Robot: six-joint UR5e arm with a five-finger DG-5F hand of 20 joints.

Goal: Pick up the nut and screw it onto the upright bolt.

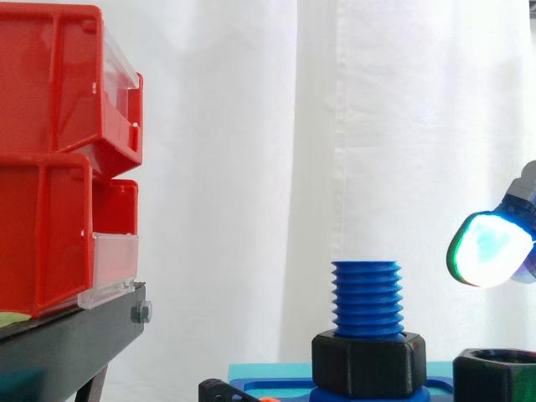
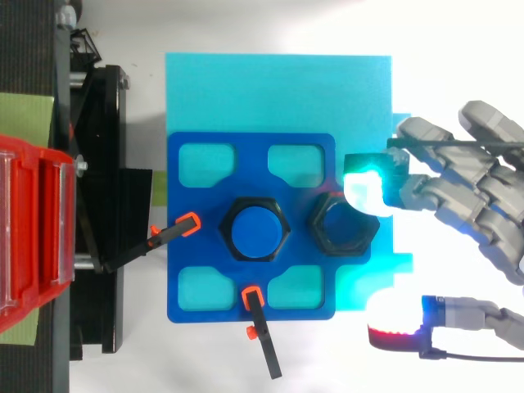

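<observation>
Hand (image 2: 483, 192) enters from the right edge of the top view, fingers spread and relaxed, gripping nothing. A cyan-glowing fingertip (image 2: 364, 192) sits over the upper-right rim of the nut (image 2: 342, 228). The red-glowing thumb pad (image 2: 397, 332) lies well apart, off the lower-right corner of the blue fixture plate (image 2: 188, 307).

Side view: the glowing pad of the hand (image 1: 490, 247) hangs above the nut (image 1: 498, 377) with clear air between them, not touching.

Nut is a black hex, lying flat on the fixture plate just right of the bolt (image 1: 365, 297). Bolt is blue, threaded and upright at the plate's centre, ringed at its base by a black hex collar (image 1: 368, 364); whether that collar is a second nut or part of the mount, I cannot tell. Collar and nut near each other, narrow gap.

Two orange-tipped clamps (image 2: 176, 233) (image 2: 258, 327) hold the plate's left and bottom edges. Cyan base sheet (image 2: 278, 90) extends beyond the plate. Open space above the bolt against the white curtain (image 1: 335, 126). Red bins (image 1: 59, 167) on the black stand (image 1: 75, 343) sit well left.
</observation>
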